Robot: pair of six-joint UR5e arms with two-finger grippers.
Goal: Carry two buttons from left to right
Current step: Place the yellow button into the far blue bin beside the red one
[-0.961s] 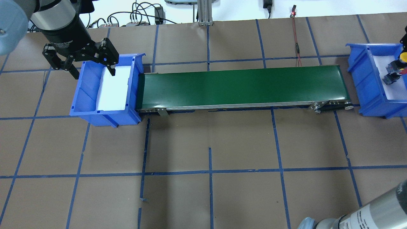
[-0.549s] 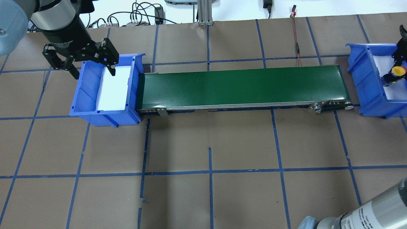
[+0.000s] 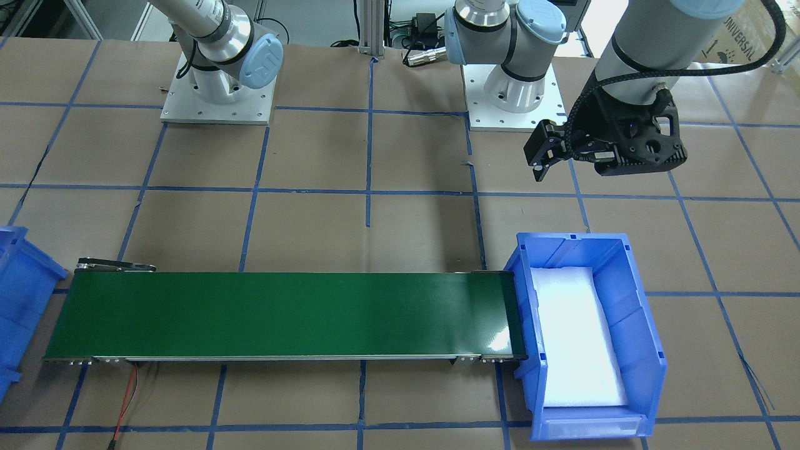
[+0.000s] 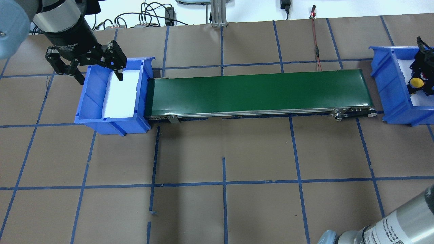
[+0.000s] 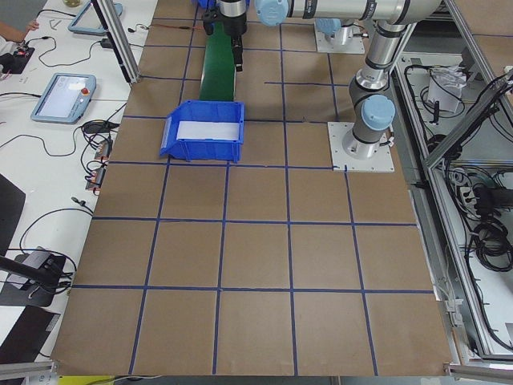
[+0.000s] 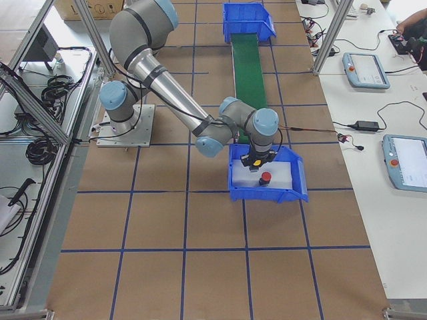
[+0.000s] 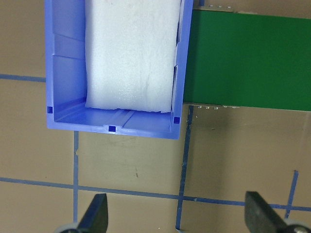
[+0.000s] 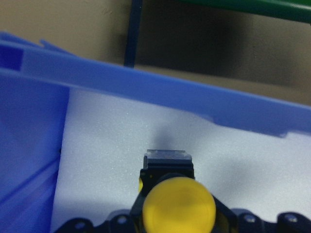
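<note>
The yellow-capped button (image 8: 179,208) is between the fingers of my right gripper (image 4: 420,80), which is shut on its black body low over the white foam of the right blue bin (image 4: 390,84). In the exterior right view the red-capped button (image 6: 265,177) stands on that foam just in front of the right gripper (image 6: 255,164). My left gripper (image 4: 100,78) hangs open over the near edge of the left blue bin (image 4: 91,98). The left wrist view shows its fingers (image 7: 95,216) wide apart with nothing between them. That left blue bin (image 7: 65,73) holds only foam.
A green conveyor belt (image 4: 257,91) runs between the two bins. A red wire (image 4: 317,51) lies on the table behind it. The right arm's forearm (image 4: 390,227) crosses the near right corner. Both arm bases (image 3: 512,94) stand at the robot's side of the table.
My right gripper has carried the yellow button leftward and down, deeper into the right bin. The left gripper has stayed still and open.
</note>
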